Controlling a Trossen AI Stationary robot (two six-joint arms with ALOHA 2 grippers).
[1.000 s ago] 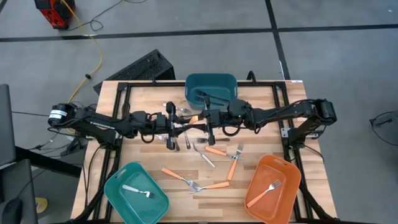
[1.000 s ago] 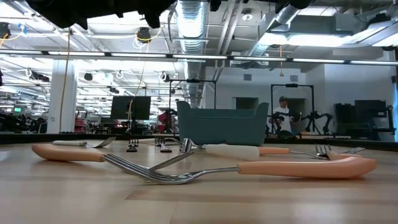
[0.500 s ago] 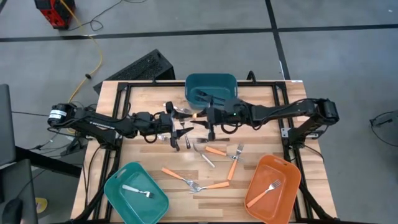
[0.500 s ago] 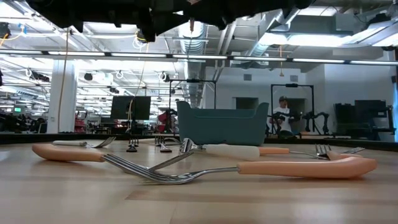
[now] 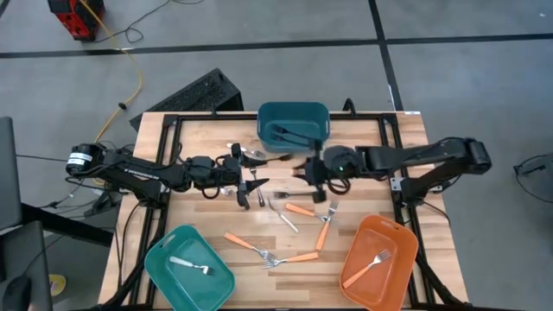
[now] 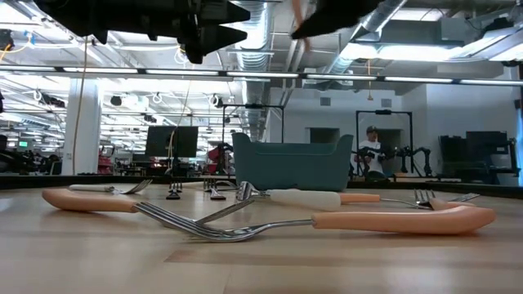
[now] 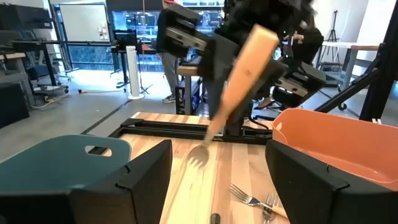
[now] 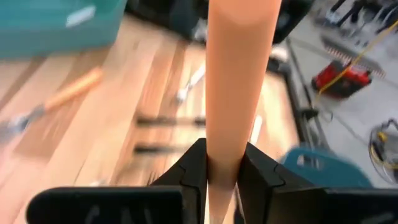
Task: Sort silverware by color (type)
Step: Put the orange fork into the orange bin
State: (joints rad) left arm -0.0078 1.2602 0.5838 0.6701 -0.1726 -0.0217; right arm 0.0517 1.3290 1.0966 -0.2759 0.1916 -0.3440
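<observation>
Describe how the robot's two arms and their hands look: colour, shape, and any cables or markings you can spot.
Both arms are dark, almost black, built of slim jointed segments. The left arm has a pale cylindrical cap with a label at its base end, and thin cables loop along both. The right arm looks the same. The left hand has two broad, blocky black fingers; the right hand has matching angular black ones.

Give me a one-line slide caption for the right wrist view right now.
Right gripper clamped on an orange-handled fork, held above the wooden table and its scattered silverware.
</observation>
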